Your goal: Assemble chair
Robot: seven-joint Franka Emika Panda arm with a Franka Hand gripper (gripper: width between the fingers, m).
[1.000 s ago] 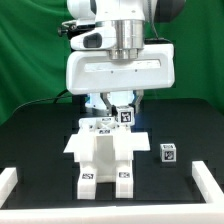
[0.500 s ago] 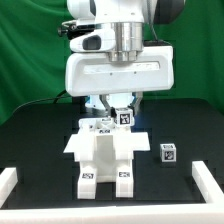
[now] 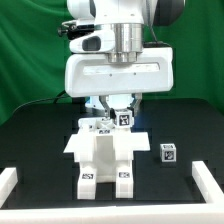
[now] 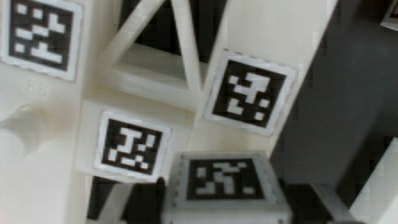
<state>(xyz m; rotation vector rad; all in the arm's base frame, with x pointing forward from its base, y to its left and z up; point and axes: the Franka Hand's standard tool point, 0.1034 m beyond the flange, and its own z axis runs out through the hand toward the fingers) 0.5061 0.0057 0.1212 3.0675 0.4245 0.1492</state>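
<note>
At the fingertips of my gripper (image 3: 118,110), a tagged white block (image 3: 125,119) sits at the rear of the chair (image 3: 103,152); I cannot tell whether the fingers clamp it.

No words or numbers readable, only black-and-white square tags (image 4: 249,92) on the white chair parts (image 3: 103,150), one on a small cube (image 3: 168,153)

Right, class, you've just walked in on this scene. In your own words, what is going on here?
A robot arm is building a chair from white tagged blocks on a black table. Its tool is lowered at the back of the half-built white chair and appears closed on a small tagged white part there. Whether that part is already seated cannot be told. A loose tagged cube sits untouched on the table, to the exterior view's right.
</note>
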